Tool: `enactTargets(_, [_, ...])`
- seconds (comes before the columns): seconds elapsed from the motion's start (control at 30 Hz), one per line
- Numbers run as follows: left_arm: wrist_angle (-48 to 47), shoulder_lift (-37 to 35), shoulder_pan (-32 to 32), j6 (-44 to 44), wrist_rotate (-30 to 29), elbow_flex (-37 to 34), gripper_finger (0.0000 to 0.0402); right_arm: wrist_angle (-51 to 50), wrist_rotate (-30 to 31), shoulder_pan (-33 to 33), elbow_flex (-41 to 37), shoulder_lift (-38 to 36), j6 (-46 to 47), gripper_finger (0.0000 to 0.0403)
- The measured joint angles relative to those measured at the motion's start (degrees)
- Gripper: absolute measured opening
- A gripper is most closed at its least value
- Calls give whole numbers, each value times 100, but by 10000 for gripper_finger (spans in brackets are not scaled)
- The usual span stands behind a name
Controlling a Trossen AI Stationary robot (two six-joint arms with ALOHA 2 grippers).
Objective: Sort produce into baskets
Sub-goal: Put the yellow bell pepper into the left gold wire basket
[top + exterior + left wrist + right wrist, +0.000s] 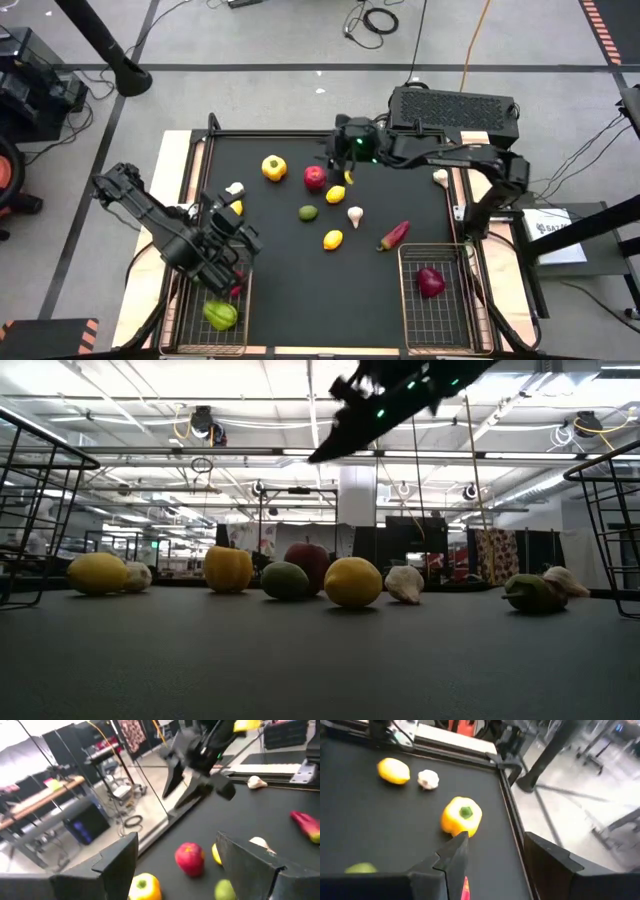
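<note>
Black mat [290, 290] covers the table, produce scattered mid-table. Left gripper [232, 262] sits above the near-left basket [178, 320]; fingers [120, 862] apart, nothing between them. A green pepper [220, 315] lies in that basket, with something red just beside the gripper that I can't make out. Right gripper [340, 152] is at the far edge of the mat, above the red apple [314, 178]; fingers [452, 857] apart, nothing held. Near-right basket [412, 320] holds one dark pink-red piece [430, 282].

Loose on the mat:
- yellow pepper [274, 168], far left of centre
- lemon [336, 194] just beside the apple
- lime [308, 212], then garlic bulb [355, 215] to its right
- second lemon [333, 240] nearer the front
- dark red chili [395, 235], green stem end, close to the right basket
- garlic [234, 188] and a third lemon [236, 208] at the left, near the left arm
- another garlic [440, 177] by the mat's right edge

Labels: a white tag [553, 224] right of the table carries dark print, too small to read. No other legible writing.
</note>
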Motion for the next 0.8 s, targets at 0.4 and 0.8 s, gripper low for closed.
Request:
enactTargets(0.4, [5, -447, 429, 591, -197, -483, 274, -1120, -485, -47, 2913, 2532, 232, 183])
enactTargets(0.8, [210, -2050, 279, -209, 247, -2017, 274, -2308, -543, 100, 4981, 4123, -239, 183])
